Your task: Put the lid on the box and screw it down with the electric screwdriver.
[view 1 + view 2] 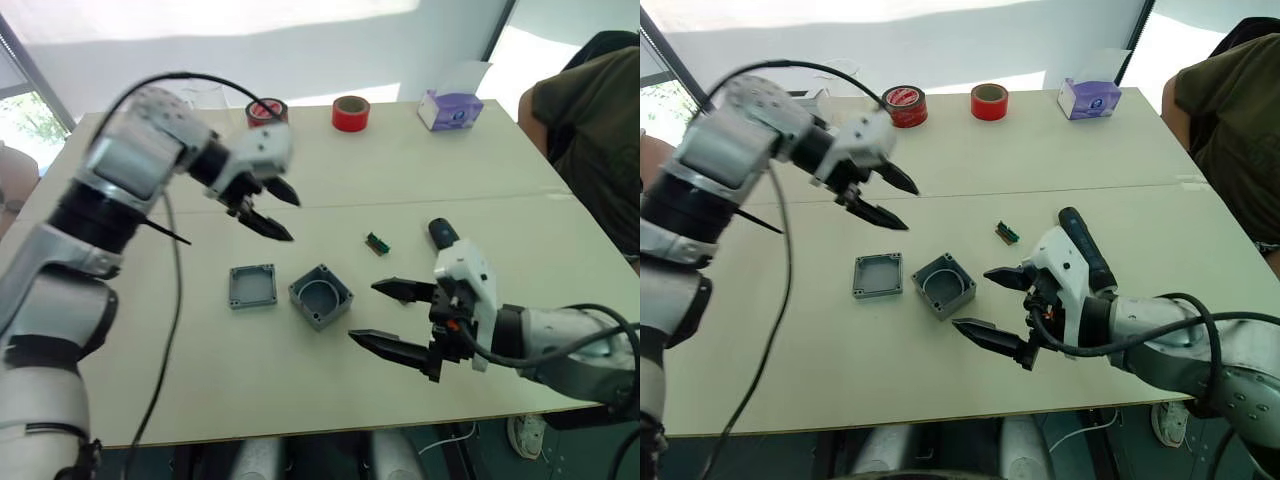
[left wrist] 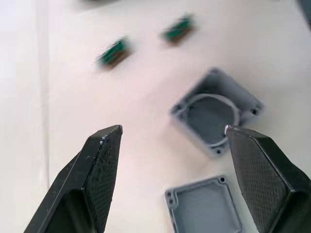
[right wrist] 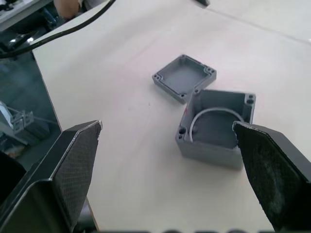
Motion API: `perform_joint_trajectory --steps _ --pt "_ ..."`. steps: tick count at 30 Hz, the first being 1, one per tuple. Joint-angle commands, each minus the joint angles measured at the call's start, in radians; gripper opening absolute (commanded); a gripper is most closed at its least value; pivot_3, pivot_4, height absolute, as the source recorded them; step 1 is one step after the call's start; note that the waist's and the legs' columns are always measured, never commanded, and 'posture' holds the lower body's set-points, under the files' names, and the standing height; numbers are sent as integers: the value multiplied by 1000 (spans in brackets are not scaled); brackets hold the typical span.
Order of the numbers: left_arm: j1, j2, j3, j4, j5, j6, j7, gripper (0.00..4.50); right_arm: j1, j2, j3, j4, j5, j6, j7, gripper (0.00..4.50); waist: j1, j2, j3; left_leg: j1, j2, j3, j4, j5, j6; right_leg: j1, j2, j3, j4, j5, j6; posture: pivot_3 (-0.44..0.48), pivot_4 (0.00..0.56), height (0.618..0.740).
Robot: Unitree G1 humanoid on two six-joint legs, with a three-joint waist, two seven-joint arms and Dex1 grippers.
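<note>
Head views: lid (image 1: pixel 252 286) lies hollow side up on the tabletop (image 1: pixel 450 160), just beside the open box (image 1: pixel 321 295); the left pincer (image 1: pixel 270 209) hangs spread above them, the right pincer (image 1: pixel 392 320) spread and raised beside the box, the electric screwdriver (image 1: pixel 1086 248) lying behind it. Left wrist view: spread fingers (image 2: pixel 104 160) frame both parts, so a drop could catch the box wall instead of the thin lid. Right wrist view: box (image 3: pixel 217 127) lies between spread fingers (image 3: pixel 73 165); closing lower down may skid it into the lid.

no readable text, labels or numbers on anything in view
</note>
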Motion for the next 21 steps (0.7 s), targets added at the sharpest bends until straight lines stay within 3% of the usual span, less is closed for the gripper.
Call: perform_joint_trajectory --steps 1,3,5,13,21 --pt "61 34 101 -148 25 484 219 3451 -86 31 64 6 -90 -22 52 4500 4 -1 1 0 0 0 1 0 0 0 0 0 0 0 1 0 150 740" --pt "104 35 150 -220 29 671 304 3451 -120 40 108 7 -164 -26 87 4500 7 -2 1 -1 0 -1 2 0 0 -1 0 0 2 -1 1 0 150 740" --pt "157 46 198 -259 -6 751 376 3451 -139 50 146 8 -233 -35 128 4500 7 -2 1 -3 -1 -1 3 0 0 -1 -1 0 2 -1 1 0 150 740" --pt "291 71 274 -204 -431 760 752 3451 -58 58 292 30 -572 -148 279 4500 14 -2 1 -5 -3 -1 4 1 -3 -5 -4 0 3 -1 1 0 150 740" --pt "298 35 257 -115 -849 760 1195 3451 -15 124 284 15 -631 -141 287 4500 28 -2 1 -6 -5 -1 4 4 -7 -9 -6 2 5 0 0 0 150 740"
